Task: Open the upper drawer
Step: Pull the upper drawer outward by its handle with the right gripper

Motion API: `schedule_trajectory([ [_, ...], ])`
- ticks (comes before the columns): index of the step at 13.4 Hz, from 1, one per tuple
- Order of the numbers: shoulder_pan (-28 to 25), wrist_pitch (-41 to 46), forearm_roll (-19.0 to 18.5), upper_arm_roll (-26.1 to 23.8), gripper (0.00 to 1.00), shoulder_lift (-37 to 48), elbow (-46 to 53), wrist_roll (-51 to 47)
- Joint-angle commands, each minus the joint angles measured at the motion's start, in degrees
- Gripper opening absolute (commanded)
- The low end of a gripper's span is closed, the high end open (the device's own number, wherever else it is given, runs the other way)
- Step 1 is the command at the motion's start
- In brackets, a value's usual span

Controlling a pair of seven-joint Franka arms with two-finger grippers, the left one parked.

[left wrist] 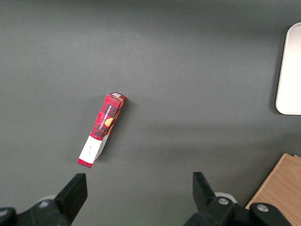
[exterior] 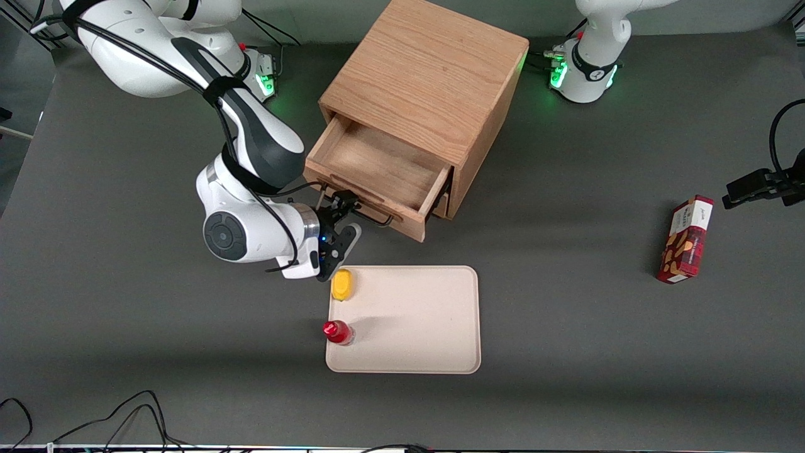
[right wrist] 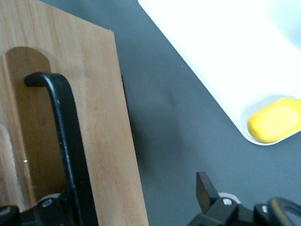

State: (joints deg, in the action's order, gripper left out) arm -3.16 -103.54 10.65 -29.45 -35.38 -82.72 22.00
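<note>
the oak-grain upper drawer (exterior: pixel 377 173) stands pulled out of the boxy cabinet (exterior: pixel 434 82), its bare wooden floor showing. the gripper (exterior: pixel 344 217) sits at the thin black wire handle (right wrist: pixel 66 141), jaws spread either side of it. nearer the camera, a smooth cream tray (exterior: pixel 427 327) holds a rounded yellow piece (exterior: pixel 342 284) by its edge.

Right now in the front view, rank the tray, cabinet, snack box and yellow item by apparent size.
1. Oak cabinet, upper drawer pulled out.
2. Beige tray.
3. Red snack box.
4. Yellow item on the tray, clearly smallest.
The hand sits at the drawer's black handle.
</note>
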Motion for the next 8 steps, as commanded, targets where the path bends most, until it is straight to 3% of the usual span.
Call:
schedule_trajectory([
  [1,-0.3,1.1,-0.9,0.4,1.0,-2.5,3.5,1.3],
  [8,-0.9,1.1,-0.9,2.0,1.0,-4.5,6.0,1.4],
])
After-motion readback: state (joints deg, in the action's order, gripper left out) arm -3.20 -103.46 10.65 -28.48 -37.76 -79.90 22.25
